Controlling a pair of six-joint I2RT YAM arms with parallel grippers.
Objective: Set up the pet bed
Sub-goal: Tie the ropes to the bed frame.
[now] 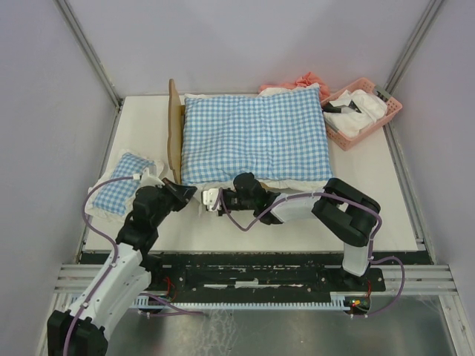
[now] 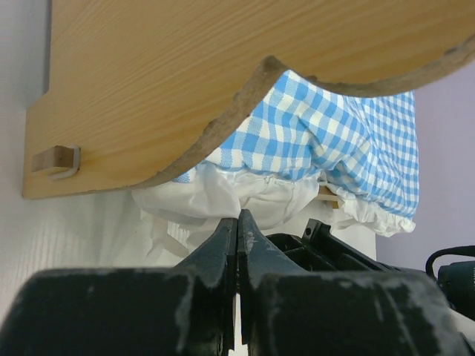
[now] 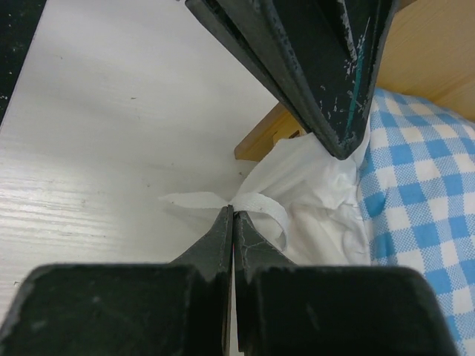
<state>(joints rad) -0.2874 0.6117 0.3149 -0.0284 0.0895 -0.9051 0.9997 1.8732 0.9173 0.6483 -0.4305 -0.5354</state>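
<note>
**At the bed's near corner, both pincers clenched on white trim**

Between its closed fingertips, the right gripper (image 3: 234,211) pinches a thin white tie (image 3: 189,199). The left gripper (image 2: 238,216) is clenched too, its tips pressed into the frill (image 3: 312,185) just beside; whether a fold is caught there I cannot tell. Both strips belong to the checked cushion (image 1: 256,137), which lies over the bed (image 1: 175,126). The bed stands mid-table (image 1: 297,222), its headboard upright at the left.

The step in hand looks like fastening the cushion to the frame at this corner. The next move likely calls for leading the tie round the wooden rail without dragging the cushion askew. It also calls for care, since the two grippers sit nearly touching.

Count: two grippers, one bed, one cushion, one small pillow (image 1: 119,191) left of the bed, one basket (image 1: 390,111) at the far right, and one pink cloth (image 1: 300,80) behind the cushion.
</note>
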